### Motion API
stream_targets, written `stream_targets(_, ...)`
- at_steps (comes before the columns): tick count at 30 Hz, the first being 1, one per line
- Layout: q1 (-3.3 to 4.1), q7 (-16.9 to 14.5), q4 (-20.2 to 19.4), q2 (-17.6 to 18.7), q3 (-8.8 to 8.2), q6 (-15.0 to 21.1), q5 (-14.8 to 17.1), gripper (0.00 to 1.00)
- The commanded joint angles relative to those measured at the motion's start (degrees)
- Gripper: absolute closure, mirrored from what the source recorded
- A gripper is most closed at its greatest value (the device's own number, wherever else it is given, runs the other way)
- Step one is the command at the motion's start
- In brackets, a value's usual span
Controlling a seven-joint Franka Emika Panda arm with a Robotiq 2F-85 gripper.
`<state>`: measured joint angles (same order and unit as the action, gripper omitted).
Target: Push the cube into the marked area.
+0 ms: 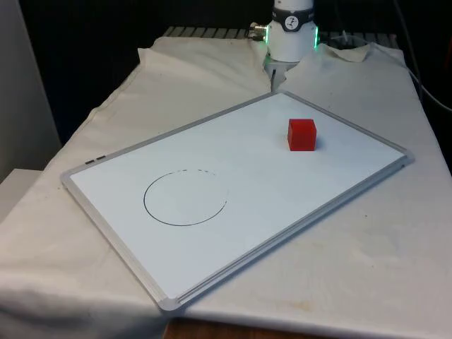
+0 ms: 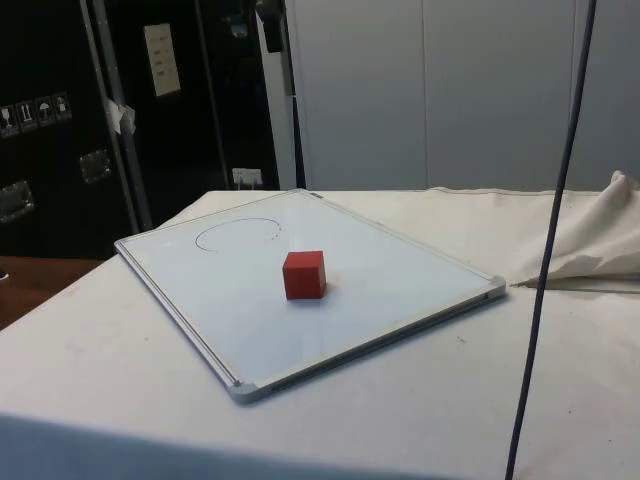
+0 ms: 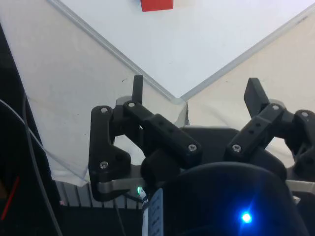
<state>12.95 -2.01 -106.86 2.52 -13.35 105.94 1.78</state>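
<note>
A red cube (image 1: 301,134) sits on a white board (image 1: 212,233) with a grey frame, towards the front view's right and far side. The side view has the cube (image 2: 304,275) near the board's middle. A thin black circle (image 1: 186,198) is drawn on the board at the front view's left, well apart from the cube; the circle (image 2: 238,234) lies beyond the cube in the side view. My gripper (image 3: 197,91) hangs open above the board's far corner (image 3: 178,98), nothing between its fingers (image 3: 138,88). The cube (image 3: 156,5) lies far ahead of it.
The board (image 2: 200,290) lies skewed on the white cloth (image 1: 367,254). The cloth is bunched in folds at the far end by the robot's base (image 1: 292,35). A dark cable (image 2: 550,240) hangs down in the side view.
</note>
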Motion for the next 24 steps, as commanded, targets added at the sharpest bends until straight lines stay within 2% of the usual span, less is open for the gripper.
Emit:
stream_targets(1,0.06,0.1,0.1,0.0,0.00,0.0,-0.1,0.01)
stream_targets(8,0.00,0.0,0.0,0.0,0.00,0.0,0.0,0.36)
stream_targets(9,0.06,0.1,0.1,0.0,0.06,0.0,-0.1,0.36)
stream_targets(10,0.06,0.1,0.1,0.0,0.06,0.0,-0.1,0.45)
stream_targets(14,0.06,0.1,0.1,0.0,0.06,0.0,-0.1,0.64)
stream_targets(15,0.06,0.1,0.1,0.0,0.06,0.0,-0.1,0.72)
stream_targets(16,0.00,0.0,0.0,0.0,0.06,0.0,0.0,0.77)
stream_targets(17,0.06,0.1,0.1,0.0,0.06,0.0,-0.1,0.77)
stream_targets(18,0.06,0.1,0.0,0.0,0.06,0.0,-0.1,0.86)
stream_targets(21,0.34,0.8,-0.7,-0.3,0.46,0.9,-0.1,1.00)
stream_targets(24,0.29,1.8,-2.2,-0.7,1.32,2.5,-0.2,1.00)
